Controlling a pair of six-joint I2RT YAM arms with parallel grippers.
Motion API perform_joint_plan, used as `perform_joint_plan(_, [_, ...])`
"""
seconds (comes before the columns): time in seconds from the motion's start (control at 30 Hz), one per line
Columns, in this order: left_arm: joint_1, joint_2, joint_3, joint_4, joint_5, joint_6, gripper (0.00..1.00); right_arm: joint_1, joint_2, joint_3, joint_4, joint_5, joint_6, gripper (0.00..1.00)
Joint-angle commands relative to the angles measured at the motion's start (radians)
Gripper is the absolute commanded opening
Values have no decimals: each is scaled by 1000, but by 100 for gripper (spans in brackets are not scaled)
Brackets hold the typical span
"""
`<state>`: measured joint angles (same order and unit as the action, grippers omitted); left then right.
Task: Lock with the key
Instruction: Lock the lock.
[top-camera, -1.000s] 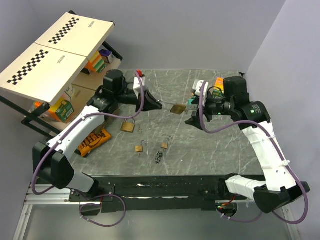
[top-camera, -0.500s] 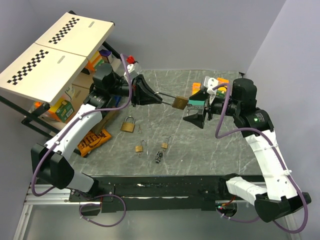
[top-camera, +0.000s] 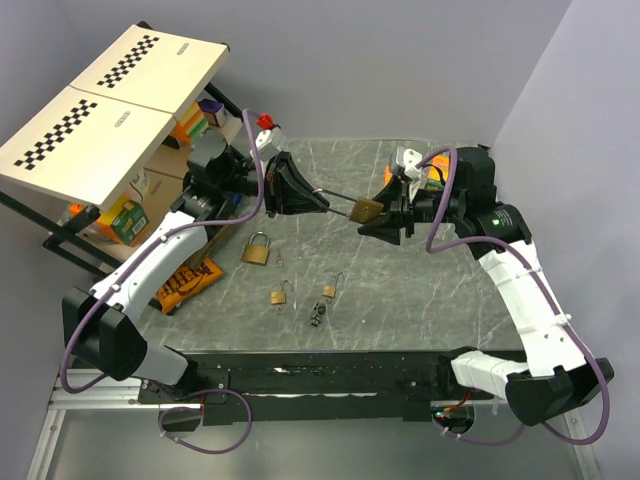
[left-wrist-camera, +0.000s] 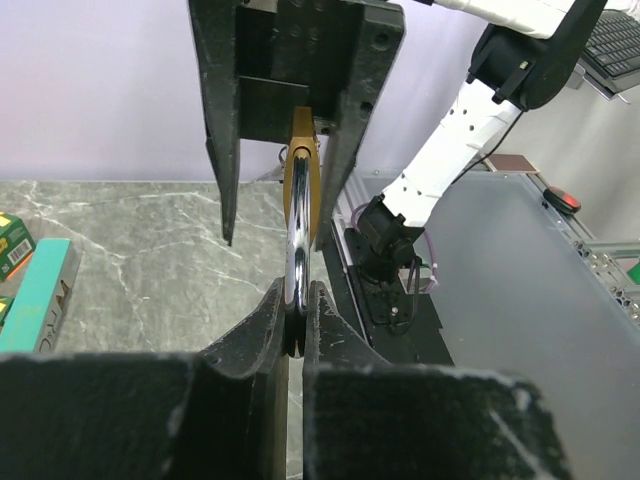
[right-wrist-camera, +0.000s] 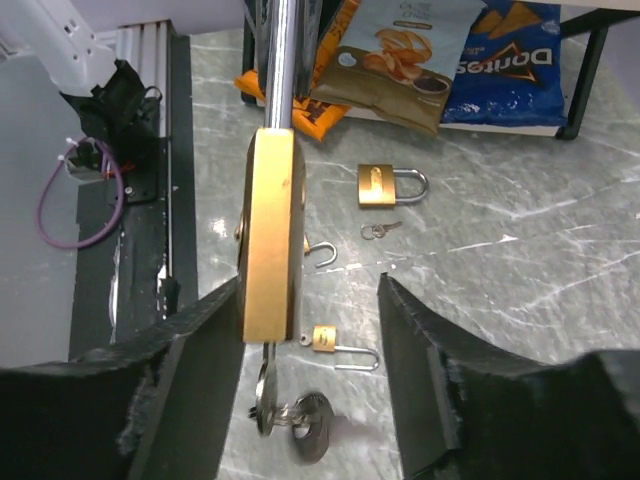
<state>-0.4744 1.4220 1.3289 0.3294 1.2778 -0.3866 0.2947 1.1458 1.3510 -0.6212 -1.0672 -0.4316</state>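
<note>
L gripper (left-wrist-camera: 296, 305) clamped shut on shackle (left-wrist-camera: 297, 240) of held padlock (top-camera: 367, 209); body carried in mid-air. R gripper (right-wrist-camera: 310, 290) part open, fingers straddling the brass body, nothing gripped.

Key (top-camera: 318, 316): in keyhole end of held padlock, ring and spare key dangling.

Step judged: body to be braced by R. Body should be centred btw fingers before closing, flat faces taken, keyhole end left clear. L grip to be kept till R is firm.

R wrist view: gap seen wider on one side. Key appears just under body, ring and spare key hanging from it. Top view: separate dark bunch shown well apart, on table.
</note>
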Motion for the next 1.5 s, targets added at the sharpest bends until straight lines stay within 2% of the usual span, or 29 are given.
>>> perform_joint_plan(0.0, [-10, -51, 7, 49, -21, 11, 1, 14, -8, 50, 52, -51, 19, 56])
perform_joint_plan(0.2, [-20, -41, 6, 36, -37, 11, 1, 21, -3, 50, 61, -51, 25, 41])
perform_joint_plan(0.3, [-23, -40, 7, 22, -44, 15, 1, 23, -1, 50, 69, -56, 27, 28])
perform_joint_plan(0.33, [-24, -37, 7, 14, -46, 25, 1, 24, 0, 51, 69, -59, 31, 19])
perform_joint_plan(0.5, [-41, -28, 15, -61, -58, 80, 1, 30, 18, 57, 113, -109, 69, 0])
perform_joint_plan(0.77, [-67, -11, 12, -69, -57, 127, 1, 63, 71, 86, 141, -214, 151, 0])
perform_joint_plan(1.17, [-113, -6, 3, -92, -49, 135, 1, 116, 120, 71, 406, -183, 313, 0])
perform_joint_plan(1.47, [-128, 23, -7, -78, -47, 123, 1, 178, 154, 83, 472, -208, 326, 0])
